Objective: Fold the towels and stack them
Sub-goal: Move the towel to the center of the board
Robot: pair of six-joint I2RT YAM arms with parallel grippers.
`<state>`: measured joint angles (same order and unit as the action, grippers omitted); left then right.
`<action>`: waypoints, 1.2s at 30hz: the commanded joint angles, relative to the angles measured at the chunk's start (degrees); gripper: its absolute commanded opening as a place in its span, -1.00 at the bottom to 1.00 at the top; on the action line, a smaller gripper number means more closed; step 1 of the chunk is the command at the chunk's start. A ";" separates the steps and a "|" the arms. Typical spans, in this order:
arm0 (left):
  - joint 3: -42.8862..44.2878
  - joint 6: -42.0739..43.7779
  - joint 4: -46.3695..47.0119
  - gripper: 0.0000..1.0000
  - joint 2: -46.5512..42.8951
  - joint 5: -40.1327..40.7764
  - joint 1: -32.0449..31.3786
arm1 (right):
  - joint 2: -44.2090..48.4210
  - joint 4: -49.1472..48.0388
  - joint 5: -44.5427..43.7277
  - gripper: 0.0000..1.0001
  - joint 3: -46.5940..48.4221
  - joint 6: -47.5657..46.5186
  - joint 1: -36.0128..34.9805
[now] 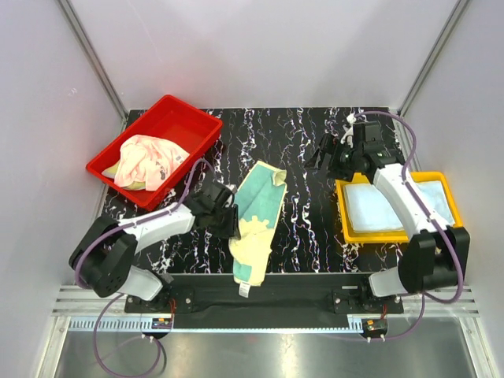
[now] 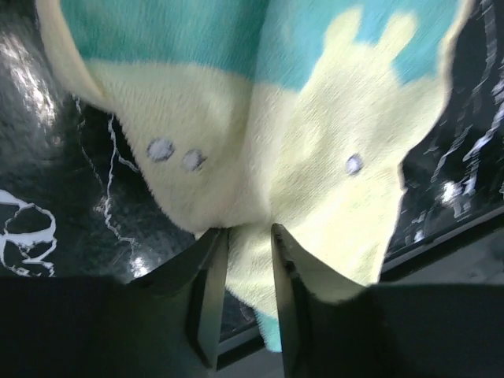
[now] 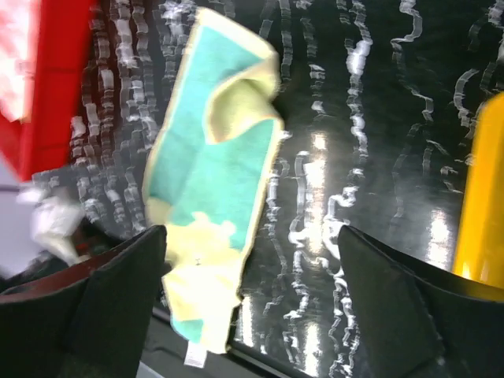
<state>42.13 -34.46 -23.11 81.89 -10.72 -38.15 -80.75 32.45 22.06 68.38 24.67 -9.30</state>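
A teal and pale-yellow towel (image 1: pixel 256 224) (image 3: pixel 213 157) lies lengthwise in the middle of the black marbled table. Its top right corner is folded over, and its near end with a white tag (image 1: pixel 244 290) hangs past the front edge. My left gripper (image 1: pixel 230 216) (image 2: pixel 248 232) is at the towel's left edge. Its jaws stand a little apart, with a bunched yellow fold of the towel (image 2: pixel 315 142) at and between the tips. My right gripper (image 1: pixel 327 153) (image 3: pixel 250 232) hovers wide open over the table, right of the towel, holding nothing. A pale blue towel (image 1: pixel 394 205) lies flat in the yellow tray. A pink towel (image 1: pixel 150 161) is crumpled in the red tray.
The red tray (image 1: pixel 185 110) (image 3: pixel 55 94) stands at the back left of the table. The yellow tray (image 1: pixel 343 220) (image 3: pixel 484 197) stands at the right, under my right forearm. Grey walls enclose the table on three sides.
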 commanded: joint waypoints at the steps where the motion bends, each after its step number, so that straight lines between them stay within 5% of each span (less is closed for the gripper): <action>1: 6.01 -2.73 6.18 -0.23 -3.14 1.39 0.36 | -5.63 1.65 -7.90 0.89 2.80 -3.40 -0.54; 6: 18.84 2.45 -2.63 0.01 2.47 13.18 3.34 | -18.44 -1.42 -9.59 0.47 9.30 -1.02 -4.39; 11: 36.91 7.46 -3.87 -0.02 18.78 12.04 11.85 | -27.25 -3.80 -11.51 0.33 17.66 -6.74 -10.73; 19: 65.07 20.21 -9.40 -0.06 43.87 2.91 14.95 | -33.77 -6.87 -13.89 0.21 21.36 -5.86 -14.69; 28: 75.37 23.30 -10.55 0.01 53.89 -3.25 14.95 | -30.26 -12.40 -13.98 0.22 17.15 -8.31 -16.98; 36: 76.26 23.47 -10.03 0.01 56.89 -6.59 14.42 | -30.08 -13.54 -14.24 0.27 16.00 -9.81 -19.09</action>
<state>116.90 -12.23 -34.39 138.06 -13.96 -23.33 -114.08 22.00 9.45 84.82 16.45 -27.38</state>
